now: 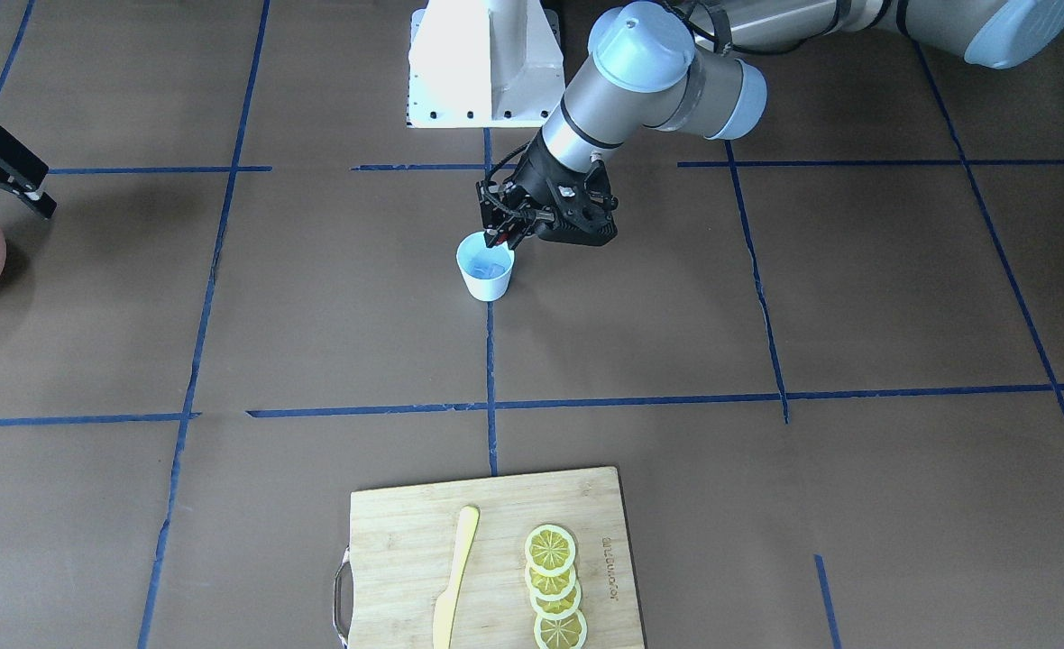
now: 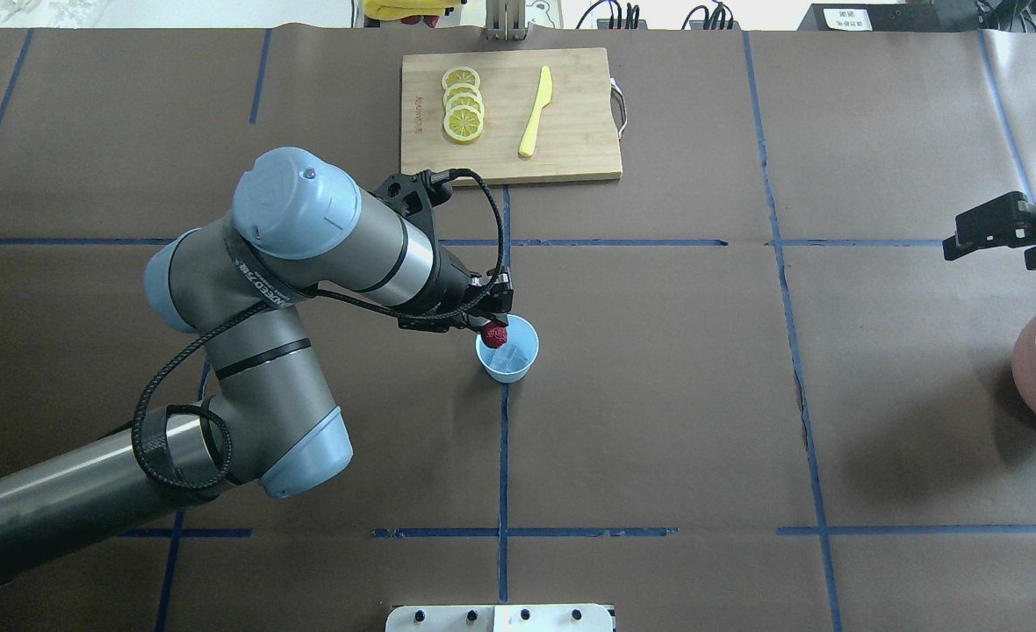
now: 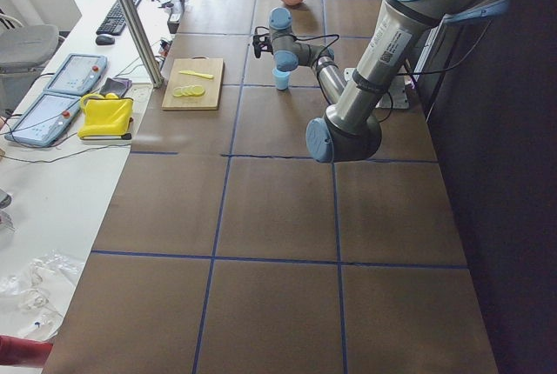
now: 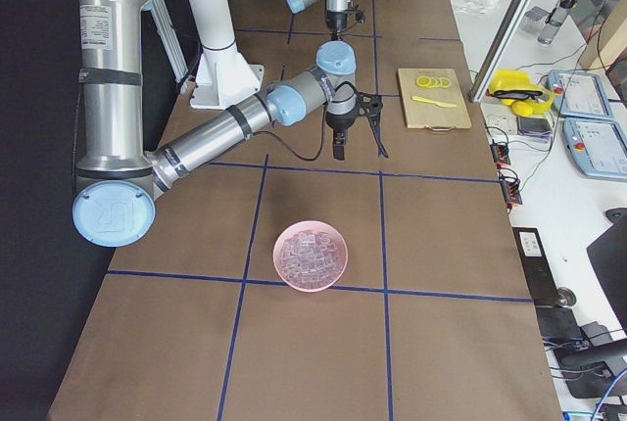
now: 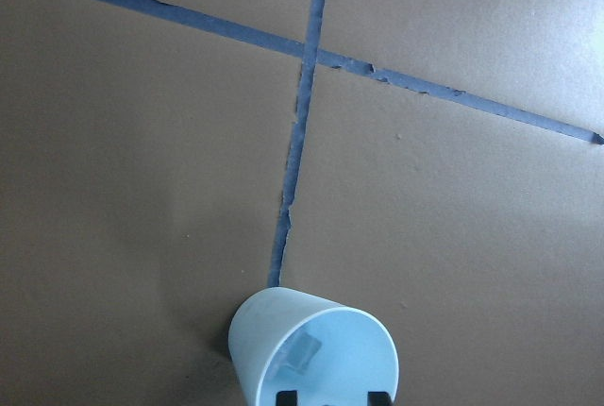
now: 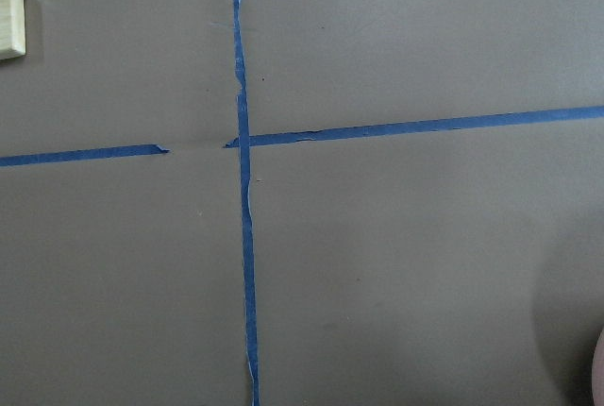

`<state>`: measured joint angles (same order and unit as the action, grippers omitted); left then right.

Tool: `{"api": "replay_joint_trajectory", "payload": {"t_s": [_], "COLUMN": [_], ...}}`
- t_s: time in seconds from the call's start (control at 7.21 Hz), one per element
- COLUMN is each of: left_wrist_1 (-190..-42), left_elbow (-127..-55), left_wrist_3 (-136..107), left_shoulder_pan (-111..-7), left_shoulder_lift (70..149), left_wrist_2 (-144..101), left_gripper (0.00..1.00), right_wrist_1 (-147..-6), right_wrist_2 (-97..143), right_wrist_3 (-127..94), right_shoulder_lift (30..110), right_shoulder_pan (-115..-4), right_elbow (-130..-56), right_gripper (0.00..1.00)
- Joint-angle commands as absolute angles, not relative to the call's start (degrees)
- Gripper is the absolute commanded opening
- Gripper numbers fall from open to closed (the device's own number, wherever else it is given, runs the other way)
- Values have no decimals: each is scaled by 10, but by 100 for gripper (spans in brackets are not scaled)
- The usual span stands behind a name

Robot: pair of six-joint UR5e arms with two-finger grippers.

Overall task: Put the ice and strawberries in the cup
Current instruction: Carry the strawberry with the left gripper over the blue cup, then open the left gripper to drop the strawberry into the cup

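The left gripper (image 2: 492,326) is clamped on a red strawberry (image 2: 494,335), holding it just over the rim of the white paper cup (image 2: 507,377). Only the overhead view shows the berry clearly. The left wrist view reveals an ice cube (image 5: 302,351) lying inside the cup. The right gripper (image 2: 992,244) hangs with its fingers spread and empty, near a pink bowl (image 4: 312,289) filled with ice (image 4: 310,253).
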<state>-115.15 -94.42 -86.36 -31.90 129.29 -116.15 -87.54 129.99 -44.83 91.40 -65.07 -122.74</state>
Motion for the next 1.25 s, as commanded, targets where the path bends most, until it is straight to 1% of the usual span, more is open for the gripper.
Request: {"api": "replay_joint_trajectory", "payload": {"t_s": [0.0, 0.14, 0.28, 0.69, 0.83, 0.97, 1.11], "left_wrist_1": [-1153, -1154, -1156, -1153, -1152, -1151, -1150], "left_elbow": [-939, -940, -940, -950, -986, -1039, -1076], "left_wrist_3": [-863, -862, -861, -858, -858, -829, -752], "left_shoulder_pan": [-315, -315, -316, -320, -329, -362, -396], "left_shoulder_lift": [1298, 1298, 1298, 1292, 1255, 1191, 1141], "left_wrist_2": [-1158, -1158, -1142, -1136, -1136, -1153, -1191], "left_gripper": [32, 53, 61, 64, 64, 64, 64], "right_wrist_1": [-875, -875, -875, -876, -877, -881, -882], "right_wrist_2": [1300, 1303, 1303, 1305, 1305, 1307, 1308], "right_wrist_3": [-448, -448, -448, -447, -442, -390, -338], "right_shoulder_lift": [915, 916, 917, 918, 922, 929, 931], "right_shoulder_pan": [-652, -656, -657, -664, -674, -697, -729], "right_elbow": [-1230, -1230, -1230, -1230, -1226, -1217, -1197], "right_gripper": [100, 100, 100, 100, 100, 100, 100]}}
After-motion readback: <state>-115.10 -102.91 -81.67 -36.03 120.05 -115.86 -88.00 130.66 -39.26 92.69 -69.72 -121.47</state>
